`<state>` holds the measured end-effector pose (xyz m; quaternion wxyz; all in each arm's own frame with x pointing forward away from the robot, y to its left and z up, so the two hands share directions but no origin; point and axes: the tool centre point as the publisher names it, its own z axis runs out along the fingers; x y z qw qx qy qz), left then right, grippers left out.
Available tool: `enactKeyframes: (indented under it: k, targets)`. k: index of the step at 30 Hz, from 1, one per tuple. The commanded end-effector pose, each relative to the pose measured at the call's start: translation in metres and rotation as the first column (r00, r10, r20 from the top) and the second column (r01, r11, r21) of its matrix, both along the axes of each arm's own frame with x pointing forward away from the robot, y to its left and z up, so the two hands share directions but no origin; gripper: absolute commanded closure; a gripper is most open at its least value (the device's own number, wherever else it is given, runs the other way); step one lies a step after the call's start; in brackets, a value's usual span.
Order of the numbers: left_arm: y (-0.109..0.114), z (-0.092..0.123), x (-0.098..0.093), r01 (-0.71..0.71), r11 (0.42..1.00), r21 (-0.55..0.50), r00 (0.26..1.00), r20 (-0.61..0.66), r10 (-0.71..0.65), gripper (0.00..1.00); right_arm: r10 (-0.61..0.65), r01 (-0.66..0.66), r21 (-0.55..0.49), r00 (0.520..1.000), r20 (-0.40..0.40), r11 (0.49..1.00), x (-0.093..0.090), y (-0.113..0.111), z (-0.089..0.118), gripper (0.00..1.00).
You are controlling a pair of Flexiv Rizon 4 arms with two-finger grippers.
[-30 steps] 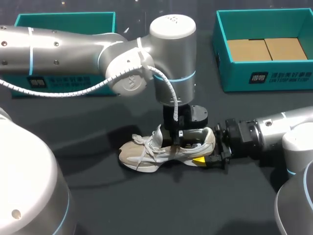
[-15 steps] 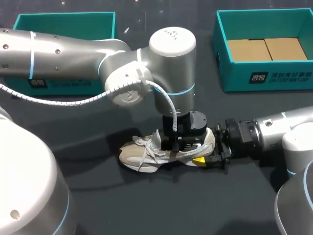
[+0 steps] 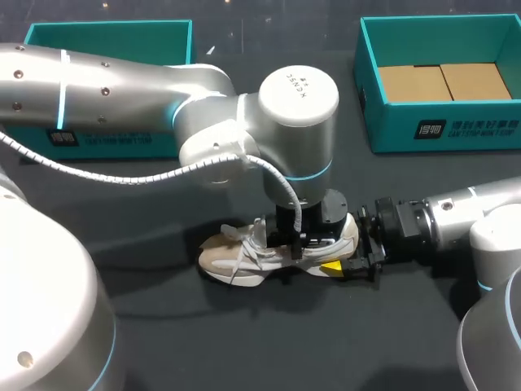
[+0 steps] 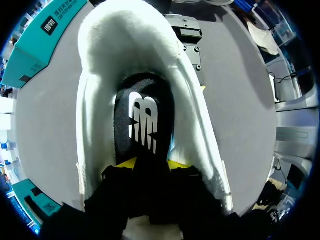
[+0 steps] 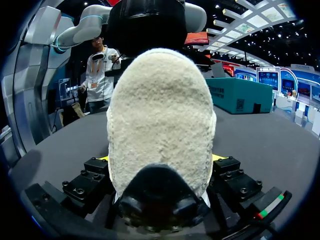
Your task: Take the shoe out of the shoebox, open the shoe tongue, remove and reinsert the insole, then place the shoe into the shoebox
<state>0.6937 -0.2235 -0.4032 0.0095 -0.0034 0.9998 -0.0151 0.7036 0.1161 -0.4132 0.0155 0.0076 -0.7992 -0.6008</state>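
A beige and white shoe (image 3: 236,259) lies on its sole on the dark table, toe to the left. My left gripper (image 3: 303,238) points straight down into its opening. In the left wrist view the white fleecy collar (image 4: 95,100) rings a black insole (image 4: 145,120) with a white logo. The left gripper (image 4: 151,164) is partly open, its yellow tips down on the insole. My right gripper (image 3: 346,259) comes in from the right and is shut on the heel. In the right wrist view the heel (image 5: 160,115) fills the gap of the right gripper (image 5: 160,158).
A teal shoebox (image 3: 444,130) with brown cardboard inside stands at the back right. A second teal box (image 3: 106,24) sits at the back left, partly behind my left arm. Bare dark table lies in front of the shoe.
My left gripper has come down deeper into the shoe's opening and the arm has shifted a little right. The shoe and my right gripper have stayed put.
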Motion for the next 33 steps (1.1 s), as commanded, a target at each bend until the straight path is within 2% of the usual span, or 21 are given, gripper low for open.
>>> enactKeyframes:
  k: [1, 10, 20, 33]
  targets:
    - [-0.006, -0.026, 0.013, -0.020, 1.000, 0.015, 1.000, 0.008, 0.020, 1.00, -0.001, 0.001, -0.004, 1.000, 0.000, 1.000, -0.001, 0.002, 0.001, 1.00]
    - [0.008, -0.016, 0.021, -0.067, 0.997, -0.041, 0.997, -0.026, 0.066, 1.00, -0.001, 0.001, -0.004, 1.000, 0.000, 1.000, -0.001, 0.002, 0.001, 1.00]
    - [0.018, 0.007, 0.012, -0.075, 0.981, -0.180, 0.988, -0.148, 0.049, 1.00, -0.001, 0.001, -0.004, 1.000, 0.000, 1.000, -0.001, 0.002, 0.001, 1.00]
    - [0.022, 0.030, 0.007, -0.087, 0.941, -0.327, 0.979, -0.202, 0.020, 1.00, -0.001, 0.001, -0.004, 1.000, 0.000, 1.000, -0.001, 0.002, 0.001, 1.00]
